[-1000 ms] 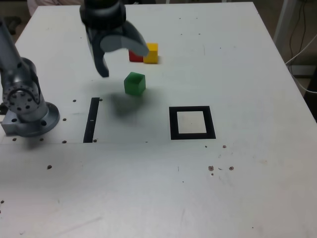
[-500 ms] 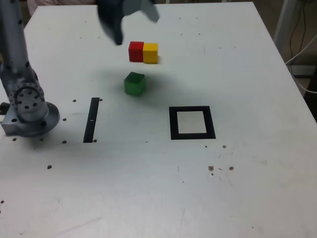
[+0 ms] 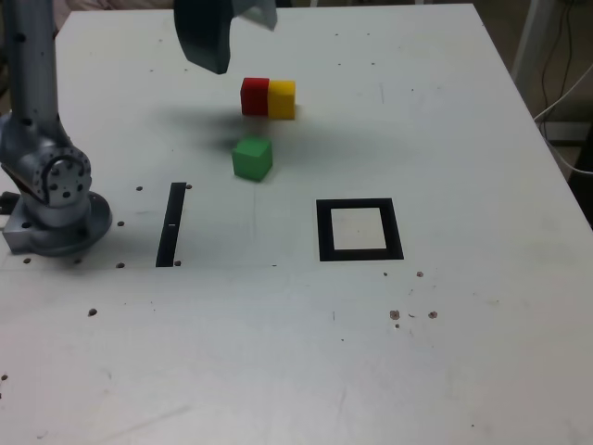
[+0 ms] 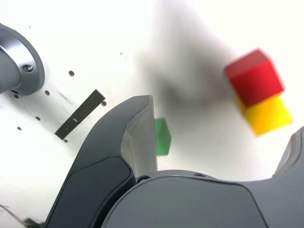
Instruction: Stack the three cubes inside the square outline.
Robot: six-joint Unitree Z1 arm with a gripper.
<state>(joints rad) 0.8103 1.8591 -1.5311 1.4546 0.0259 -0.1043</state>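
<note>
Grey gripper (image 4: 226,113) wide open, nothing between its fingers, up high above the worktop (image 3: 482,371), over the side towards the far edge in the exterior view! Below it, the green cube (image 3: 252,159) sits alone, turned at an angle, left of the worktop's middle. Further towards the far edge, the red cube (image 3: 255,96) and the yellow cube (image 3: 283,100) stand side by side, seemingly touching, and there's the danger: a finger coming down on that seam could land on a cube top, or a wide grip could scoop both. Green's skewed faces could make it twist if the jaws close out of line. Out towards the worktop's right side, the square outline (image 3: 326,231) waits with no cube inside. It's clearly roomier than a cube, but a crooked first placement could still overhang the frame and leave the stack leaning. Over by the left edge, the arm base (image 3: 60,227), with the black strip (image 3: 170,225) just beside it, a possible false target!
</note>
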